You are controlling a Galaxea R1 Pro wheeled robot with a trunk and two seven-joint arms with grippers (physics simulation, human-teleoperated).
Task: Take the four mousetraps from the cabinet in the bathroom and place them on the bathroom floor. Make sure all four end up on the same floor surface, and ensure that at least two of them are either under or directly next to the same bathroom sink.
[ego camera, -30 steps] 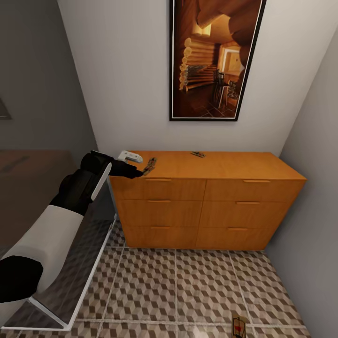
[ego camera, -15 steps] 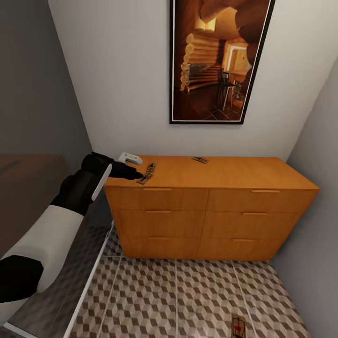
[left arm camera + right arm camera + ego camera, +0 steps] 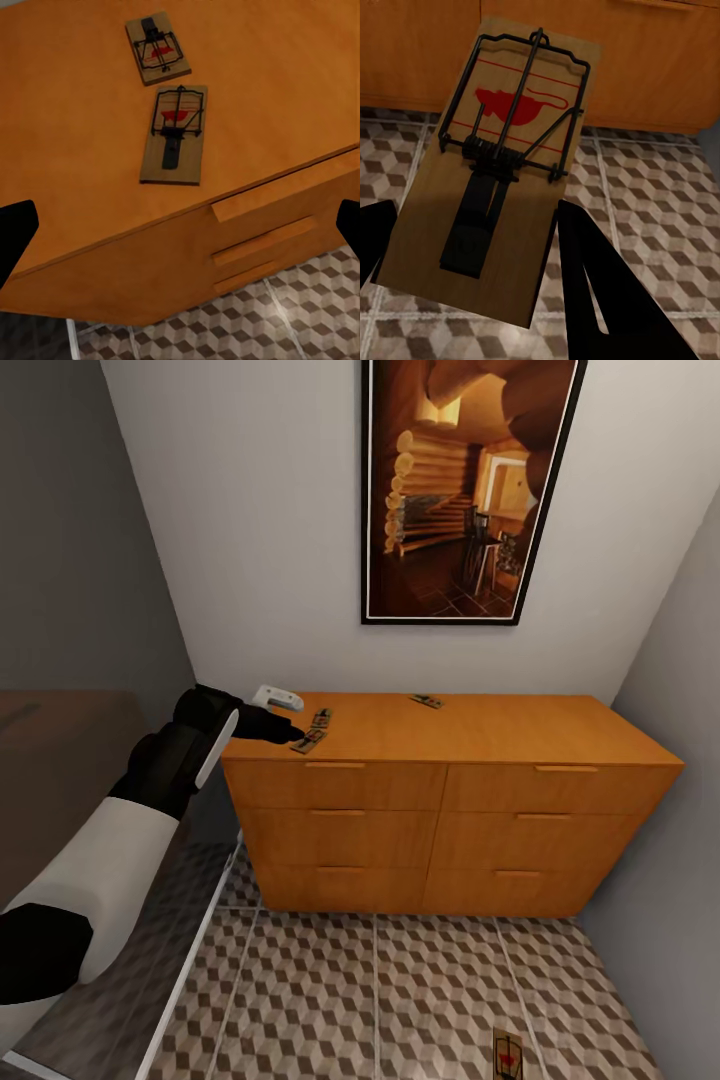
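Left end effector (image 3: 180, 225) spread above two mousetraps (image 3: 175, 133) (image 3: 157, 49) on cabinet (image 3: 450, 800); right end effector (image 3: 472, 247) pinching one.

Three flat mousetraps (image 3: 312, 736) on the orange-brown cabinet (image 3: 450, 830), another in the right gripper above the bathroom floor (image 3: 400, 990).

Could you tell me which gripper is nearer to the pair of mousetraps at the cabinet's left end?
The left. The left gripper hovers right beside the pair of mousetraps on the cabinet. The right gripper is low over the bathroom floor, holding another mousetrap.

framed log-cabin picture (image 3: 466, 485) on white wall (image 3: 270, 530), grey side walls (image 3: 85, 550)
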